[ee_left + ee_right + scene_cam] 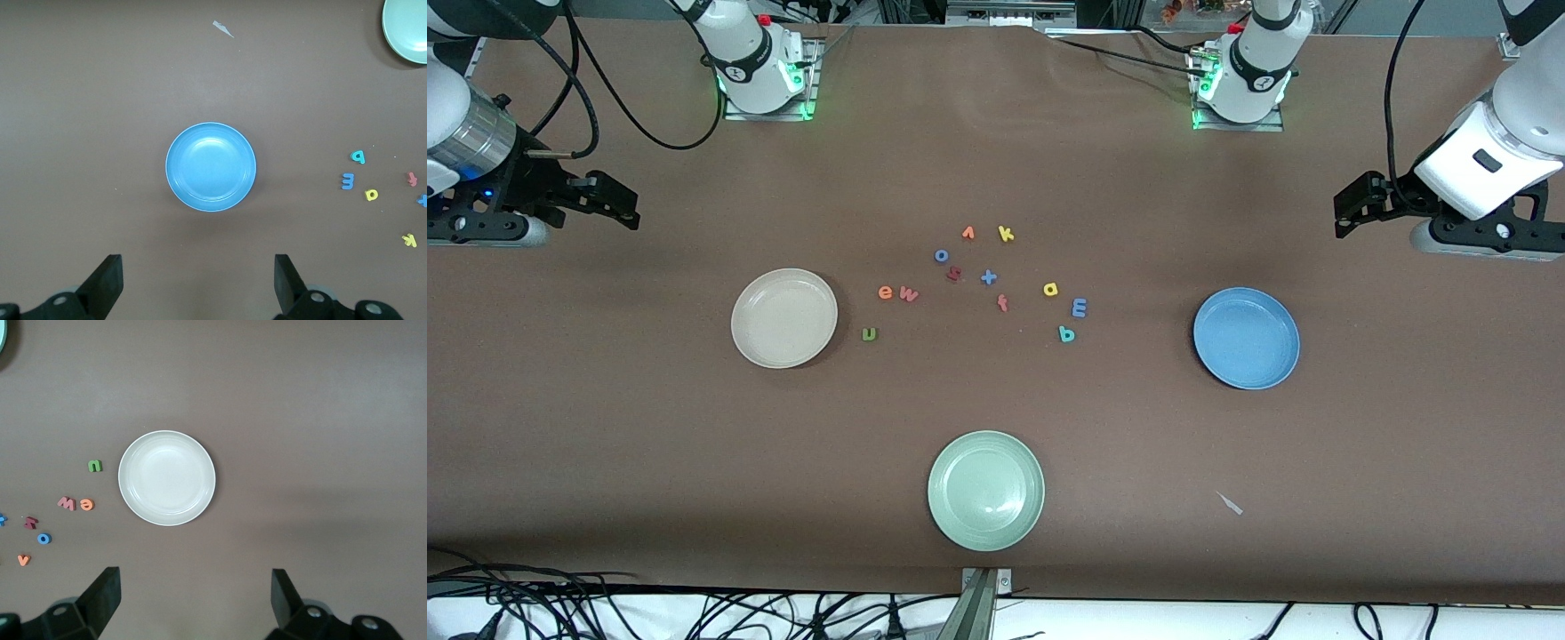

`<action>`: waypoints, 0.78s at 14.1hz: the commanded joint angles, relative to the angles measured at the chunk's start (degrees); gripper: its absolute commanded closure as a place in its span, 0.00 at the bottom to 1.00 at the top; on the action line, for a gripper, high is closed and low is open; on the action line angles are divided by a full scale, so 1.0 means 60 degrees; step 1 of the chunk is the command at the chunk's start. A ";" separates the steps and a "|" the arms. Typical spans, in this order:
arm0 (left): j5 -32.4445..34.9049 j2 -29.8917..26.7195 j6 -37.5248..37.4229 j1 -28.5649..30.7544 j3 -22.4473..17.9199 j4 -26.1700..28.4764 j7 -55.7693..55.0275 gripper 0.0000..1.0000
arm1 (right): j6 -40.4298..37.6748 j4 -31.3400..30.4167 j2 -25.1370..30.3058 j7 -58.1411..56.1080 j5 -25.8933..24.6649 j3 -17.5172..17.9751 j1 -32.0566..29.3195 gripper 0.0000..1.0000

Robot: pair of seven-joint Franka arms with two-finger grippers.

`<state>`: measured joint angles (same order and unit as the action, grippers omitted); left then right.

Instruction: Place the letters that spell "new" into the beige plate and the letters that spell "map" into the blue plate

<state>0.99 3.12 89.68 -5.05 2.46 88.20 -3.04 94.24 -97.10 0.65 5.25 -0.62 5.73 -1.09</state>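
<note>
Both arms wait high at the ends of the counter [605, 462]. The left end effector [199, 283] hangs with its fingers spread wide and empty above the counter beside the blue plate [1246, 338]; the right end effector [195, 600] hangs likewise, apart and empty, beside the beige plate [783, 317].

The main risk, judged from this layout, is a wrong pick. The letters are tiny and flat, so wide fingers may slip off one or drag a neighbour. The orange e [886, 292] and pinkish-red w [909, 294] lie almost touching, so closing on one could nudge the other. The red s [953, 274] and red f [1003, 303] sit near the w and look similar in colour.

Taking the beige plate as landmark: the green n [869, 333] lies just beside it, toward the blue plate; e and w sit a little farther along. The yellow a [1050, 288], light blue m [1079, 308] and teal p [1066, 334] cluster farther still, past the midpoint toward the blue plate. Both plates are empty. A pale green plate [985, 490] lies nearer the front camera.
</note>
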 commanded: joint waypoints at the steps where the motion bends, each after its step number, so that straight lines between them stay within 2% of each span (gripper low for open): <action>1: -0.0033 0.0183 -0.0166 -0.0095 0.0015 -0.0285 0.0170 0.00 | 0.0274 -0.0325 0.0273 -0.0011 0.0148 -0.0018 0.0050 0.00; 7: -0.0224 0.1543 -0.0196 -0.0022 0.0015 -0.0300 0.0243 0.00 | 0.0552 -0.0310 0.0054 0.0267 0.0177 0.0421 0.0094 0.00; 8: -0.0238 0.1778 -0.0239 -0.0095 0.0059 -0.0285 0.0243 0.00 | 0.0713 -0.0310 -0.0078 0.0471 0.0191 0.0581 0.0123 0.00; 11: -0.0383 0.2276 -0.0080 -0.0359 0.0206 -0.0300 -0.0048 0.00 | 0.1473 -0.0310 -0.0765 0.1684 0.0177 0.1576 0.0138 0.00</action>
<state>0.62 14.51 89.67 -6.10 3.43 88.26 -3.03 99.87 -98.60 -1.46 10.35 -0.10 11.98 -0.46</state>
